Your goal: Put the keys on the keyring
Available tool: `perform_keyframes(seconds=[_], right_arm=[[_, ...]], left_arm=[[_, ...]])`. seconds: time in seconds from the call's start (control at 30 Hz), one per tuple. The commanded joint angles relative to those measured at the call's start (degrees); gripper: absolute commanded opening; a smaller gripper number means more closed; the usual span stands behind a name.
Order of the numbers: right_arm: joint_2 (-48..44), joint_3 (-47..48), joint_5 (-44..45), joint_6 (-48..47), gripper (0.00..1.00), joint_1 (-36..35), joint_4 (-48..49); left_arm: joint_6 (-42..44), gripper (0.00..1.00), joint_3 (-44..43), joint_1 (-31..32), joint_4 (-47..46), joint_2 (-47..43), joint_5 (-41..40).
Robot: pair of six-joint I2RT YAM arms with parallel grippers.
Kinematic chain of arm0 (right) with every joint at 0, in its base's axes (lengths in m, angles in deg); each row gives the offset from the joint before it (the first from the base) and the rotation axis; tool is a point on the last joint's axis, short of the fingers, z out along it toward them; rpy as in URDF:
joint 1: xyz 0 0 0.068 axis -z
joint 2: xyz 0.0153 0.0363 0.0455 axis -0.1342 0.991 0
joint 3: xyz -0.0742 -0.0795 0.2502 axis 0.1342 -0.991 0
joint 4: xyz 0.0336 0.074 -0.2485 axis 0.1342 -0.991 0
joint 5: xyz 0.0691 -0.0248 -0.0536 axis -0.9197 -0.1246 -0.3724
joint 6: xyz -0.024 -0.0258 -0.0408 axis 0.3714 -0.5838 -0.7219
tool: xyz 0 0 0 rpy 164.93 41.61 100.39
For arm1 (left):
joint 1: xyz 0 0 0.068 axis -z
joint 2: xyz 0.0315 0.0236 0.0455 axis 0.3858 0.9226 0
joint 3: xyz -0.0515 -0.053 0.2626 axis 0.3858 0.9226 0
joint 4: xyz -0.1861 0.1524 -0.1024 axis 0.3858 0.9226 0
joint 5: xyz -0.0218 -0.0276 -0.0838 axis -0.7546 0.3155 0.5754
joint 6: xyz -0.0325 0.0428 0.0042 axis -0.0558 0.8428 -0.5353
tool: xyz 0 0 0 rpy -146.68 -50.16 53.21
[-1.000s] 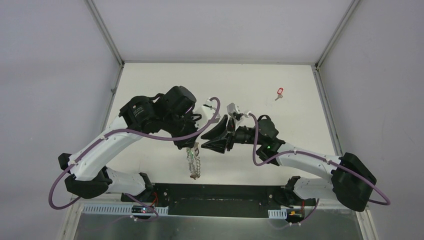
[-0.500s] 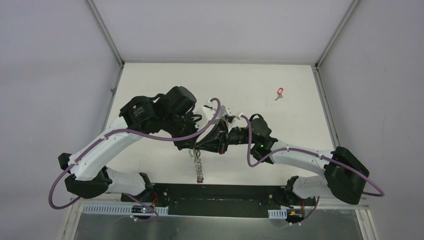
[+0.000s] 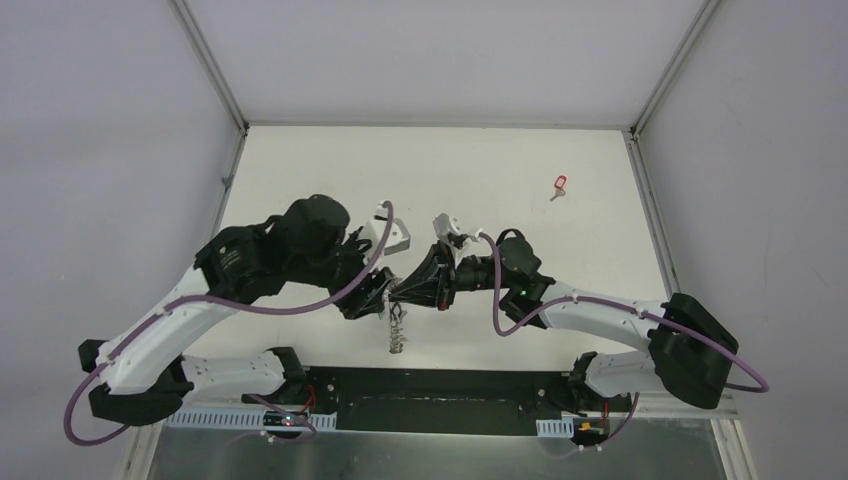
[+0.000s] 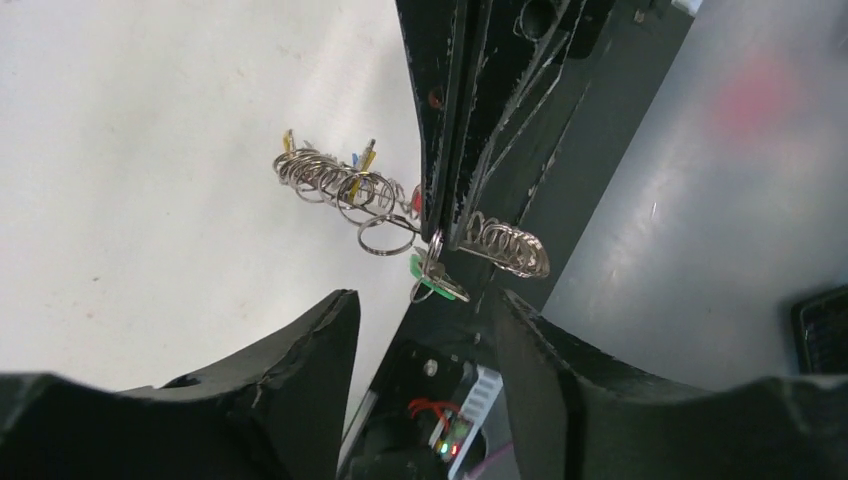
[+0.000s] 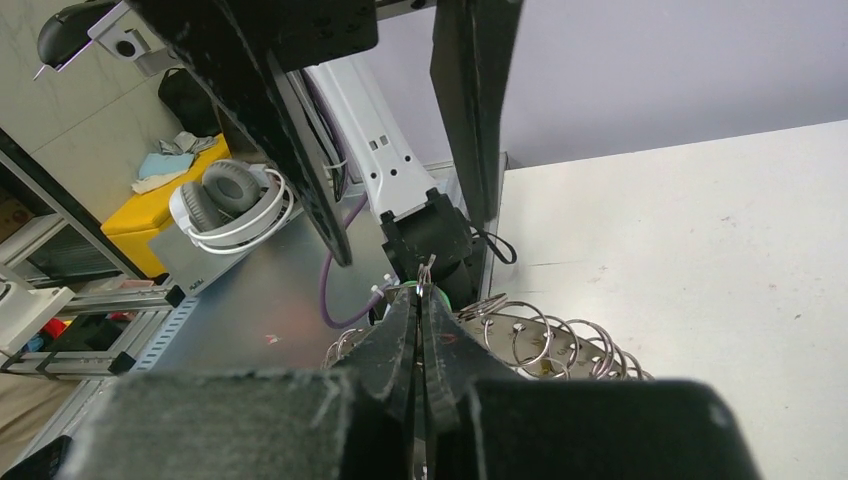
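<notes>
The keyring (image 3: 397, 325) hangs in the air over the table's near middle, a metal strip fringed with silver split rings (image 4: 340, 185). Small keys with yellow, blue and red tags hang among them, and a green-tagged key (image 4: 430, 285) dangles at the bottom. My right gripper (image 3: 396, 292) is shut on the keyring's edge (image 5: 560, 345), with a small ring poking out of its tips (image 5: 421, 290). My left gripper (image 4: 420, 320) stands open just to the left of it, touching nothing. A red-tagged key (image 3: 559, 186) lies alone at the far right of the table.
A black base plate (image 3: 450, 385) and grey cable ducts run along the near edge under the hanging keyring. White walls close off the table's sides and back. The two arms' wrists are close together, and purple cables (image 3: 300, 305) loop round both.
My right gripper moved in from the right and shut on the keyring. My left gripper then opened, let it go and drew back to the left.
</notes>
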Motion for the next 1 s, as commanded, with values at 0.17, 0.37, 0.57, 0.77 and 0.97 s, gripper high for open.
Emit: perform_keyframes(seconds=[0.17,0.37,0.57,0.77,0.97], right_arm=[[-3.66,-0.18,0.42,-1.01,0.0,-0.25,3.84],[-3.78,-0.5,-0.35,-0.23,0.0,-0.24,4.68],[-4.12,-0.86,-1.11,0.0,0.0,-0.25,5.37],[-4.82,-1.27,-1.01,-0.18,0.0,-0.29,5.42],[-5.55,-1.37,-0.81,-0.27,0.0,-0.24,5.33]], left_arm=[[-8.43,0.51,19.78,0.4,-27.17,-22.93,-2.34],[-8.8,0.46,29.05,0.44,-34.8,-30.34,1.2],[-8.9,0.43,32.43,0.43,-37.45,-30.95,2.54],[-8.8,0.32,32.57,0.38,-37.49,-28.92,2.22],[-8.4,0.08,32.86,0.41,-35.78,-28.35,0.6]])
